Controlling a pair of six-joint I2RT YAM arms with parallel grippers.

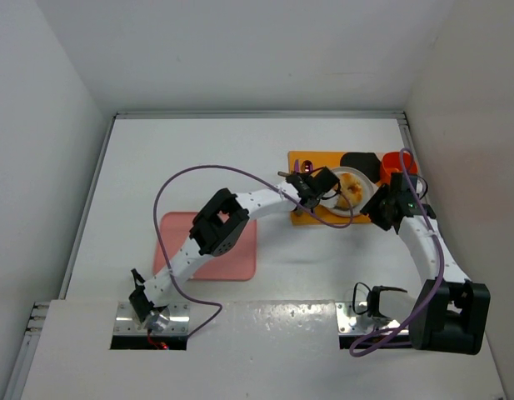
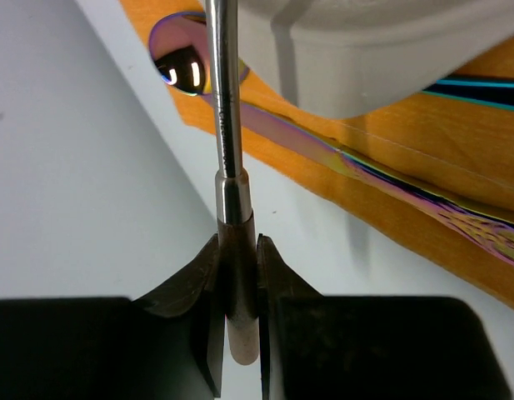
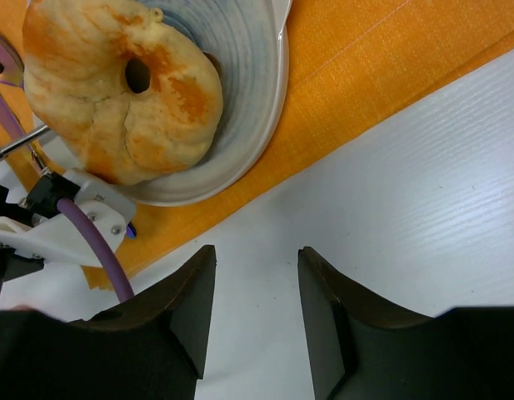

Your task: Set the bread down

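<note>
Right pincer (image 3: 255, 254) gapes empty, bread (image 3: 123, 87) ahead on plate (image 3: 258, 92); left pincer (image 2: 238, 246) clamps metal rod (image 2: 226, 108).

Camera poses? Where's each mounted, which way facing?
Top external: above, behind the bases, looking down on the table; left arm and right arm show.
Left wrist: on the left arm, looking along jaws shut on a metal rod toward the spoon and orange mat.
Right wrist: looking down past open jaws at the bread on the plate.
Shared: the orange mat, all three.
</note>
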